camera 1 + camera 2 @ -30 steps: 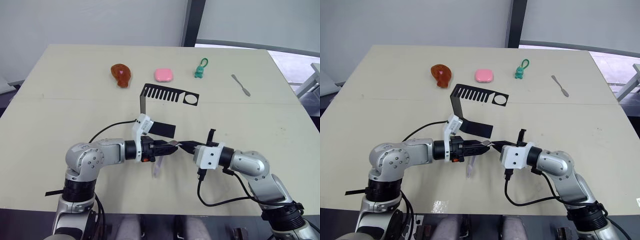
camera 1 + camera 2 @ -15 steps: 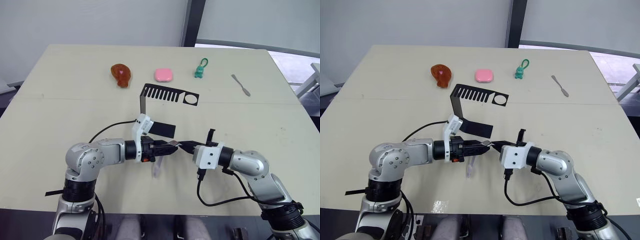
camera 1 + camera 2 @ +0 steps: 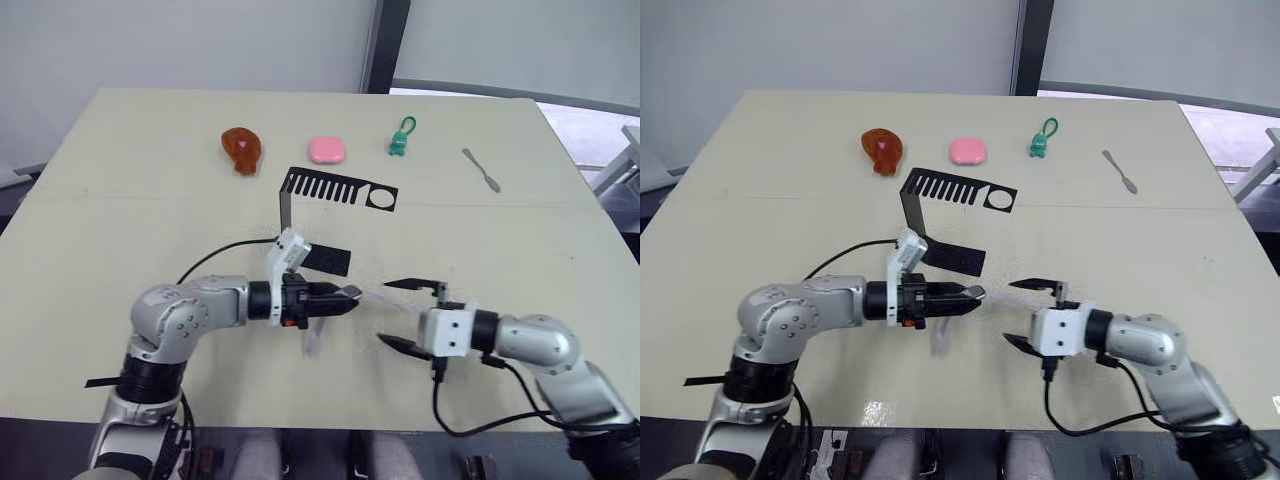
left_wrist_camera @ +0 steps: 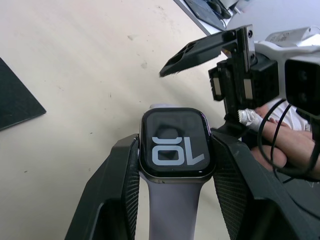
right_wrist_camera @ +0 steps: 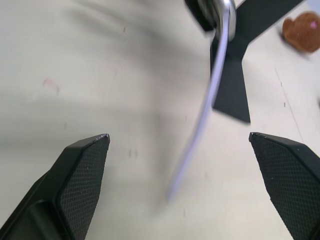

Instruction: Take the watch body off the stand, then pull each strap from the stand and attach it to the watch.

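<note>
My left gripper (image 3: 343,296) is shut on the watch body (image 4: 175,142), a silver-rimmed case whose black screen shows white digits. One pale lavender strap (image 3: 378,297) runs from the watch toward my right gripper (image 3: 395,315). That gripper stands wide open a short way to the right, touching nothing, with the strap (image 5: 200,125) reaching out between its fingers. The other strap (image 3: 313,340) hangs from the watch below the left fingers. The black stand (image 3: 335,188) sits just behind, with its flat foot (image 3: 325,260) next to the left wrist.
Along the far side of the table lie a brown toy (image 3: 243,150), a pink rounded object (image 3: 327,150), a green keychain figure (image 3: 400,140) and a grey spatula-like tool (image 3: 482,170). The table's front edge (image 3: 330,425) is close under both arms.
My right gripper has opened wide, let go of the strap end by the watch, and drawn back to the right. The left gripper still holds the watch in nearly the same place.
</note>
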